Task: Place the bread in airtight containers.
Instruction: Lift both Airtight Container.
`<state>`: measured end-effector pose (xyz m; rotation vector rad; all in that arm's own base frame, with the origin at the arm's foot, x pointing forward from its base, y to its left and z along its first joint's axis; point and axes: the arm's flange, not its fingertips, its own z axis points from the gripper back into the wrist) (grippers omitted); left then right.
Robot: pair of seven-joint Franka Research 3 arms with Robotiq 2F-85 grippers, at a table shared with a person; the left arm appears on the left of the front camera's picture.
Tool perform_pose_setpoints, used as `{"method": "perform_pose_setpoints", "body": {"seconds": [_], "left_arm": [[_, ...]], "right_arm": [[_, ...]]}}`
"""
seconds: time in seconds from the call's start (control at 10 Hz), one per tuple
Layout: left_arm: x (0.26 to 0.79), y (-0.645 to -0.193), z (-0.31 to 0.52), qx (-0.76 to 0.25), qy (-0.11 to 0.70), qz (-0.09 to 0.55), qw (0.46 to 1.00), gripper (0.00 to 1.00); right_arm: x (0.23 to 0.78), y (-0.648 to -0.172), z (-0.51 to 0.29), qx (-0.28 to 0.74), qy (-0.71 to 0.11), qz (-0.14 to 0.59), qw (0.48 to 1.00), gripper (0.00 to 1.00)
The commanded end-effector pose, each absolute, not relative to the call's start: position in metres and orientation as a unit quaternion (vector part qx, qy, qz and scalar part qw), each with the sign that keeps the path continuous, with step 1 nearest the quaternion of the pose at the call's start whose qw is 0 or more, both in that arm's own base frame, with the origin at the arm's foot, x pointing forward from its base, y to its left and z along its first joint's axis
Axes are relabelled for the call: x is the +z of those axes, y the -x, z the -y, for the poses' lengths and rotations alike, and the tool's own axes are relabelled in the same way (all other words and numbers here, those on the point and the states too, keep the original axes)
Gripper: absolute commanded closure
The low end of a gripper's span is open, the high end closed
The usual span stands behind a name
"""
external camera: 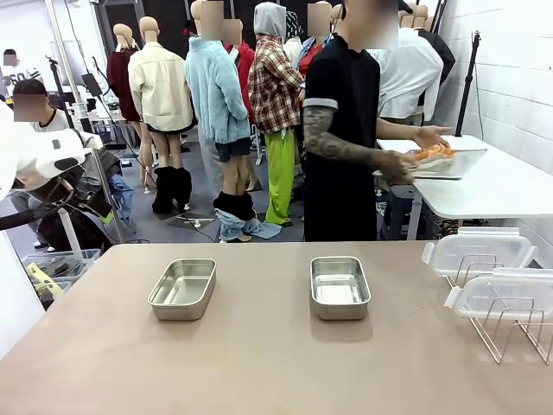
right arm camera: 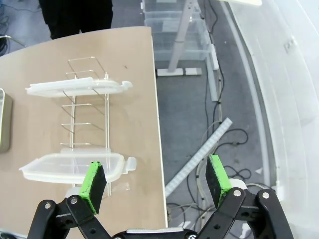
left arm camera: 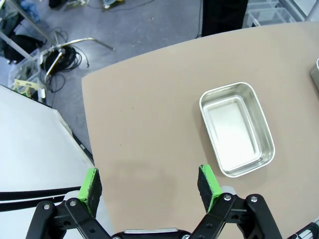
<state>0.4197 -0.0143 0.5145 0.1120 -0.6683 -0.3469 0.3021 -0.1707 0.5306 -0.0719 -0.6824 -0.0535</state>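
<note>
Bread: upper right, in clear tray by person's hand | tins: empty, centre of desk | likely light, soft, flaky; pinch gently across middle | left jaws, right jaws: open, empty

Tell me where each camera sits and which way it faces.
Front: fixed on robot's side, faces across the table at the person; left arm at edge.
Left wrist: looks down on the left tin; open left pincer below.
Right wrist: looks down on lids on a rack, table edge; open right pincer.
Shared: front also shows that tin and lids.
</note>
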Motion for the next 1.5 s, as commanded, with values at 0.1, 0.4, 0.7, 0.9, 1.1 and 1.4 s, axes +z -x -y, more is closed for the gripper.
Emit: {"method": "perform_pose_setpoints", "body": {"seconds": [0.1, 0.4, 0.7, 0.9, 1.1, 1.4], "left_arm": [[0.5166, -0.4201, 0.0138, -0.170, -0.054, 0.328, 0.928, 0.00], [0.5166, -0.4201, 0.0138, -0.170, -0.054, 0.328, 0.928, 0.00], [0.5166, -0.4201, 0.0138, -0.170, -0.054, 0.328, 0.928, 0.00], [0.5166, -0.4201, 0.0138, -0.170, -0.054, 0.328, 0.928, 0.00], [0.5166, -0.4201, 0.0138, -0.170, -0.054, 0.328, 0.928, 0.00], [0.5166, -0.4201, 0.0138, -0.170, -0.054, 0.328, 0.928, 0.00]], "right_arm": [[0.5293, -0.3019, 0.1712, -0.028, 0.034, 0.332, 0.942, 0.00], [0.5293, -0.3019, 0.1712, -0.028, 0.034, 0.332, 0.942, 0.00], [0.5293, -0.3019, 0.1712, -0.028, 0.034, 0.332, 0.942, 0.00], [0.5293, -0.3019, 0.1712, -0.028, 0.034, 0.332, 0.942, 0.00], [0.5293, -0.3019, 0.1712, -0.028, 0.034, 0.332, 0.942, 0.00], [0.5293, -0.3019, 0.1712, -0.028, 0.034, 0.332, 0.942, 0.00]]}}
